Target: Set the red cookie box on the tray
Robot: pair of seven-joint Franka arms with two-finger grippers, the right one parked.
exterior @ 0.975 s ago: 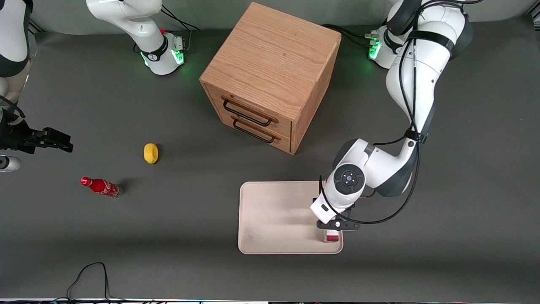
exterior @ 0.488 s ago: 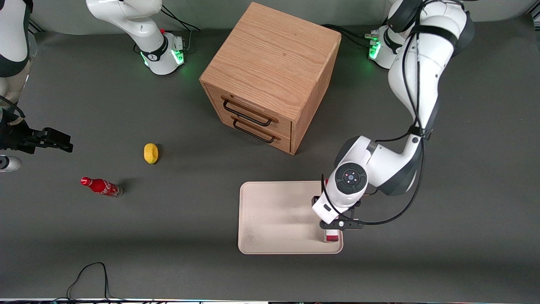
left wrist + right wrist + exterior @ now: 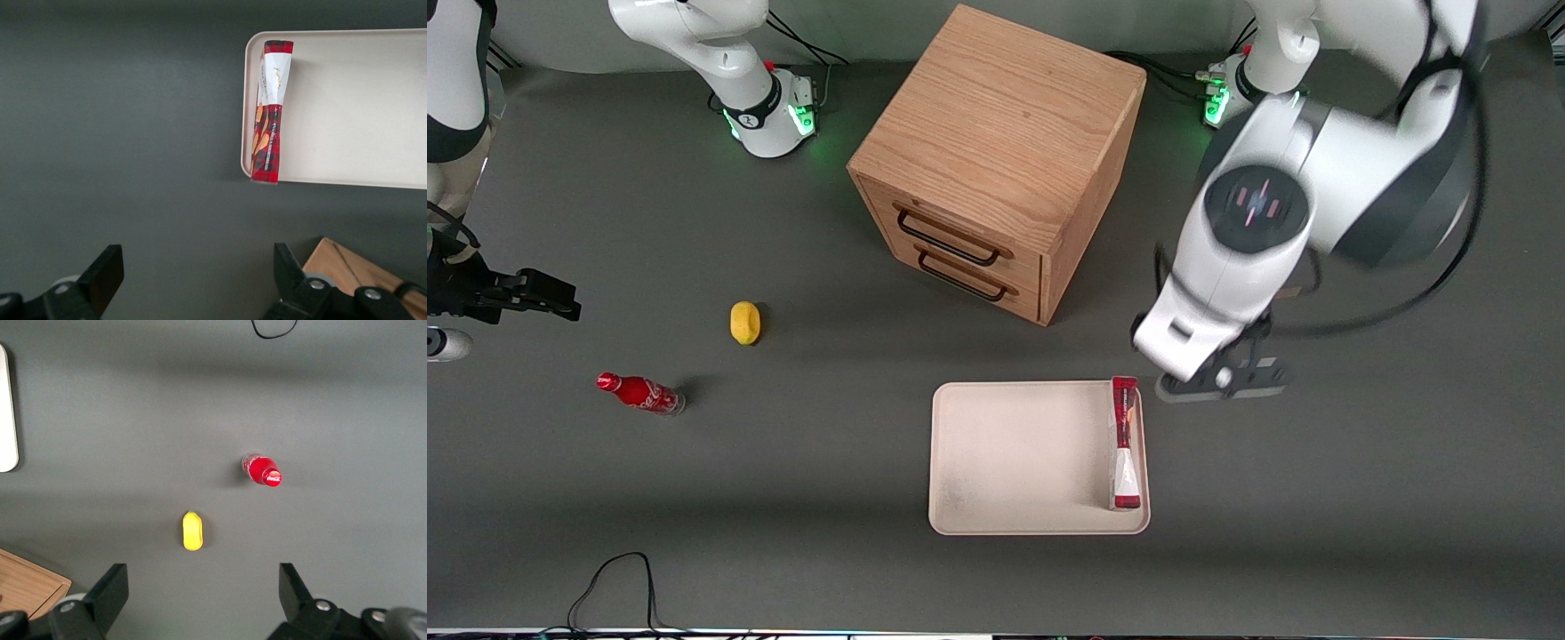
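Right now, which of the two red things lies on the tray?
The red cookie box, along the tray edge nearest the open claw. The cola bottle lies on the table near the lemon.

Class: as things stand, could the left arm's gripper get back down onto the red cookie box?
Probably yes: the gripper hangs open beside the tray, with nothing over the red cookie box.

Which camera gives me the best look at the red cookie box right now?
Left wrist view: the thin flat red cookie box shows whole along the cream tray's rim, beneath the open end effector. Front view shows it smaller; right wrist view misses it.
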